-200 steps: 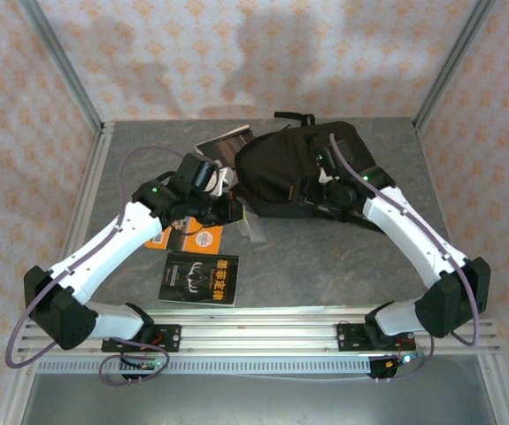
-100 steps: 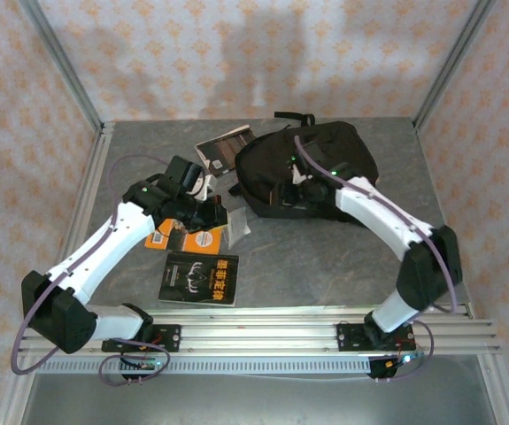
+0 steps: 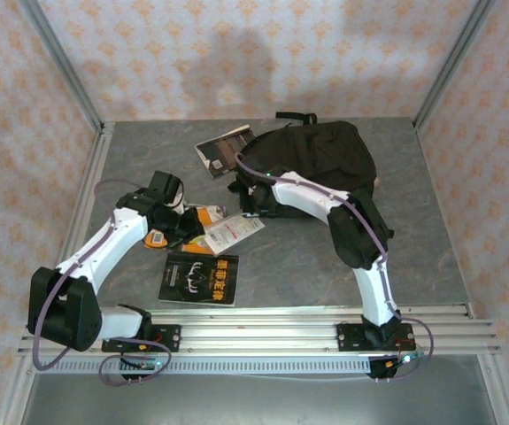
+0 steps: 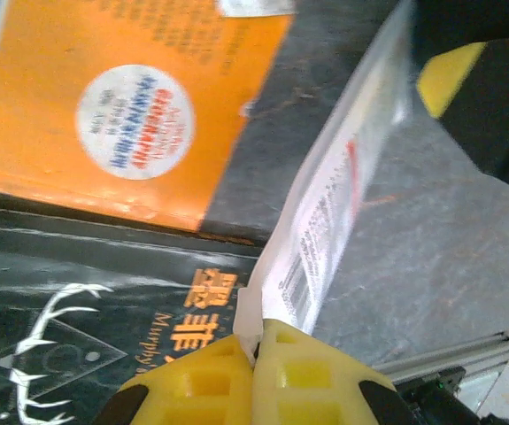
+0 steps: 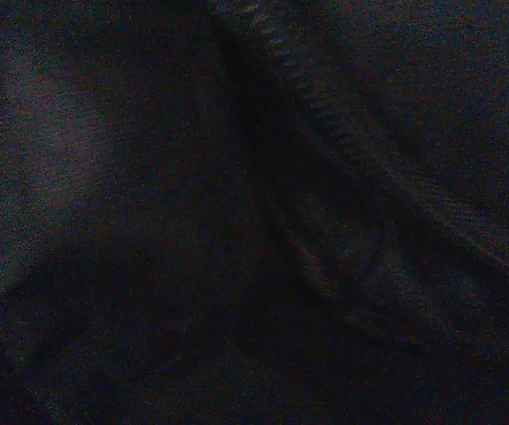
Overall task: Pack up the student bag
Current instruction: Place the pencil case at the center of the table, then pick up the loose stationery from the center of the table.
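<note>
- The left hand (image 4: 256,350) is pinched fully closed on the edge of a thin white packet (image 4: 325,221). Its yellow fingertips (image 4: 298,376) meet on the packet's near end.
- In the top view the left hand (image 3: 188,228) sits low over the counter (image 3: 431,257), with the white packet (image 3: 234,232) sticking out to its right.
- An orange book (image 4: 130,106) lies flat just beside the packet, and a black book (image 4: 86,301) with orange lettering lies next to it, closer to the arm bases.
- The student bag (image 3: 320,159) rests at the far middle of the counter, well apart from the black book (image 3: 199,278).
- A brown-covered booklet (image 3: 225,149) lies just to the left of the bag.
- The right hand (image 3: 250,204) is pressed against the bag's near-left side; whether it is open or closed cannot be told.
- The right wrist camera looks at dark fabric of the student bag (image 5: 148,221), crossed by a line of zipper teeth (image 5: 272,53).
</note>
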`<control>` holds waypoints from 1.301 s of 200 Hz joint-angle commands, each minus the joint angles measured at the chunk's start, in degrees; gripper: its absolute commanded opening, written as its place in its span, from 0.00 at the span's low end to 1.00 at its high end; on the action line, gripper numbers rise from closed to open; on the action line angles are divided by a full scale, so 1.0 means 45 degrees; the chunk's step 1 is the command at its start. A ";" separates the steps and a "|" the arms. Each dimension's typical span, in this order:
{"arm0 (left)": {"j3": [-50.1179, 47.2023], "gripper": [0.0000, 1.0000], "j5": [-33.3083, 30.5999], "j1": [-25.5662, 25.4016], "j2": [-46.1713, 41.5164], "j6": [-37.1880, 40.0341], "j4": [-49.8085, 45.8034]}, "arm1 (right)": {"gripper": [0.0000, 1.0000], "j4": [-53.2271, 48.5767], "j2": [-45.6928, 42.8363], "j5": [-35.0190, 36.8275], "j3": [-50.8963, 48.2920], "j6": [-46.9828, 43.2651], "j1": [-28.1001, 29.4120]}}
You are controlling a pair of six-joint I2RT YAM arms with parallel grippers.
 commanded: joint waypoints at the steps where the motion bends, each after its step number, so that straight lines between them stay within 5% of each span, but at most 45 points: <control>1: -0.0423 0.00 0.0346 0.0579 -0.0046 -0.0348 0.0833 | 0.15 -0.0382 0.0533 0.1453 0.0337 -0.0073 -0.0042; 52: -0.1453 0.08 0.1966 0.0774 0.0816 -0.1130 0.3814 | 0.14 -0.0236 0.1006 0.1515 -0.0455 -0.0436 0.0307; 126: -0.3115 0.47 0.2538 0.0774 0.1408 -0.2015 0.7022 | 0.13 0.0241 0.1418 0.0301 -0.0635 -0.0045 0.0437; 207: -0.3116 0.46 -0.0450 0.0774 0.1830 -0.0072 0.3540 | 0.13 0.0302 0.1142 0.0483 -0.1204 0.0196 0.0436; 260: -0.3658 0.46 0.1468 0.0406 0.2921 -0.1566 0.7248 | 0.13 0.1024 0.1133 -0.0565 -0.1687 0.0446 0.0447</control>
